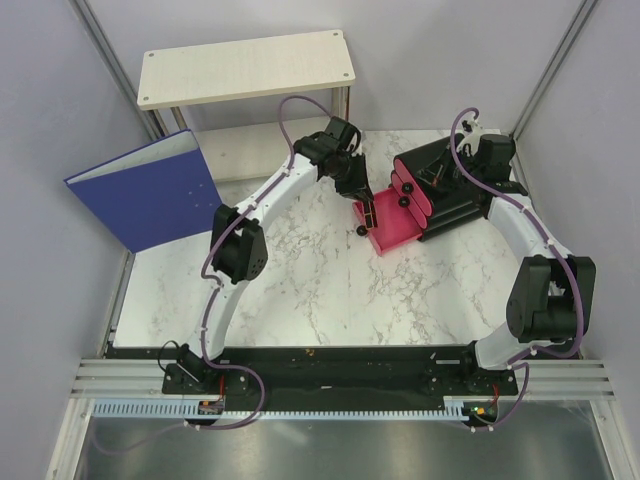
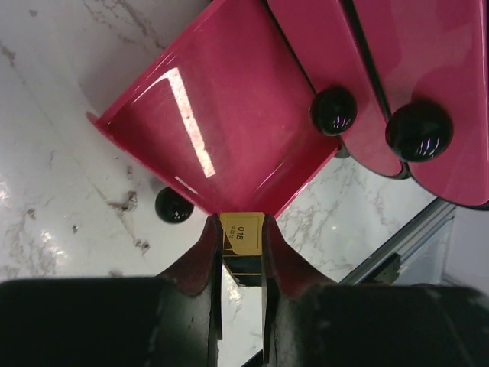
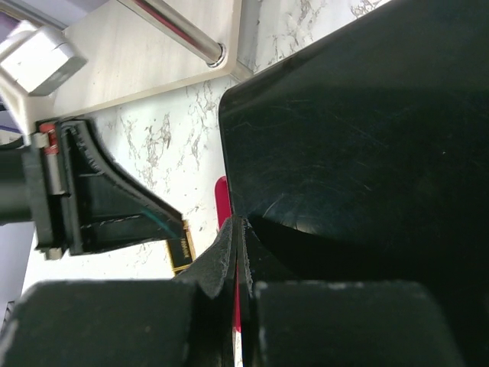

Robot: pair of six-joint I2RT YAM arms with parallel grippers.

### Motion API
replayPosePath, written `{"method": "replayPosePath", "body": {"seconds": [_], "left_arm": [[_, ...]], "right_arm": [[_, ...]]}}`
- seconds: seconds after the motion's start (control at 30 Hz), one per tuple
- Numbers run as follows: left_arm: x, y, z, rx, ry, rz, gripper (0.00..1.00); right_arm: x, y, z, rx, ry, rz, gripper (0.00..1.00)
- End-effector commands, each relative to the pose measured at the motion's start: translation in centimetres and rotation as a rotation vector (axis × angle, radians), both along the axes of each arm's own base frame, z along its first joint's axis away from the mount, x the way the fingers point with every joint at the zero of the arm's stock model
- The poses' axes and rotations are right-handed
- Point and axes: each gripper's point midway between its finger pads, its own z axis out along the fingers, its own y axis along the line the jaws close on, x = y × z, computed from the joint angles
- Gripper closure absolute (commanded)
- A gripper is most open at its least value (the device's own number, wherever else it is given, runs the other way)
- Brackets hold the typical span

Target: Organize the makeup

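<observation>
Pinching the gold lipstick (image 2: 242, 237) with the left gripper (image 2: 243, 225), jaws narrow, right at the lip of the open pink drawer (image 2: 229, 130); looks lined up for dropping in. Pressing the right gripper (image 3: 238, 229), clamped empty, against the black organizer (image 3: 367, 153), probably steadying it. Can't see the lipstick's lower end or any other makeup.
</observation>
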Motion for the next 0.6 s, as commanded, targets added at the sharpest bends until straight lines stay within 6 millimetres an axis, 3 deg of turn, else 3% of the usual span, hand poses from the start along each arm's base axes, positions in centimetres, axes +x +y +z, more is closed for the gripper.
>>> {"method": "replayPosePath", "body": {"seconds": [0.0,0.23,0.37,0.57], "left_arm": [[1.1,-3.7,1.6,-0.206,0.053,0.014,0.98],[1.9,-4.1,-1.0,-0.206,0.089,0.051,0.89],[2.2,-4.0,-2.0,-0.195,0.097,0.069,0.68],[1.9,-4.4,-2.9,-0.207,0.128,0.055,0.5]], "right_arm": [[-10.2,-1.3,-14.7,-0.117,0.611,-0.019,1.0],[-10.1,-1.3,-14.7,-0.124,0.61,-0.021,1.0],[-10.2,-1.3,-14.7,-0.124,0.611,-0.023,1.0],[-10.1,-1.4,-14.9,-0.13,0.612,-0.026,1.0]]}}
